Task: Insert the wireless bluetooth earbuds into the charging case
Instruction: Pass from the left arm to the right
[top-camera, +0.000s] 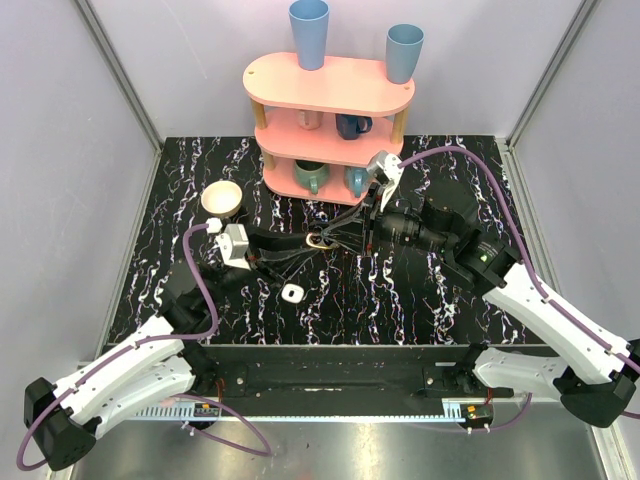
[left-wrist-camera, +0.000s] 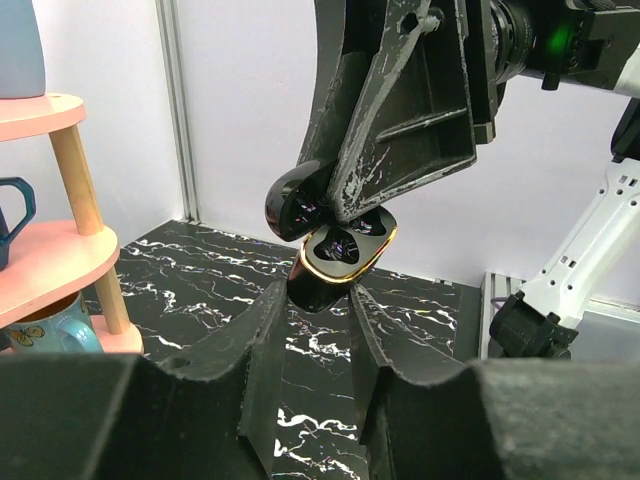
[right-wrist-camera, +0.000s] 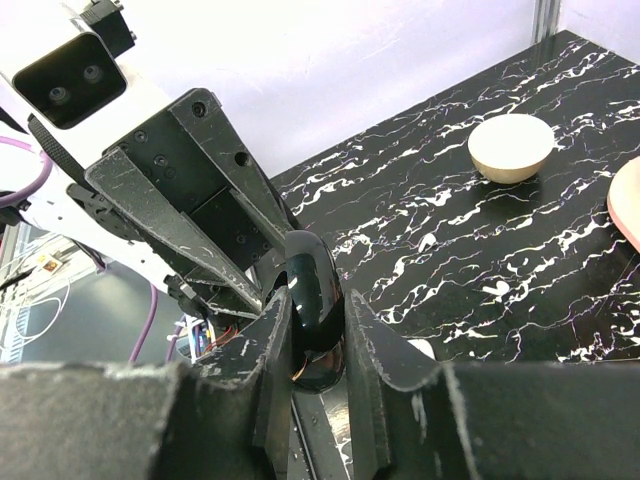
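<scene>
Both claws are closed on the same thing, mid-air over the black marbled table (top-camera: 420, 300): a black glossy clamshell case with a gold rim (left-wrist-camera: 345, 262). The left gripper (left-wrist-camera: 320, 296) pinches the lower shell between its fingertips, with the open face tilted toward its own wrist camera. The right gripper (right-wrist-camera: 315, 300) comes in from the opposite side and clamps the glossy black lid (left-wrist-camera: 296, 206), which is swung back above the rim. I read it as a two-hand hold-open: one claw fixes the base so it can't swing, the other holds the lid off the wells. Dark hollows show inside the rim, but I can't tell if buds sit in them. No loose earbud shows in any view. There's no free claw for a pick, so my guess is either the buds are in and the lid closes next, or one side must let go. A small white rounded-square plastic case with a dark centre spot (top-camera: 292, 293) lies flat on the table below the left fingertips, toward the arm bases, and nothing touches it. I can't settle from here whether that one or the held one is the target charging case. The round cream bowl (top-camera: 222, 197) sits beyond the left claw's wrist, uninvolved. Risk: a glossy shell in a thin pinch could slip or twist.
</scene>
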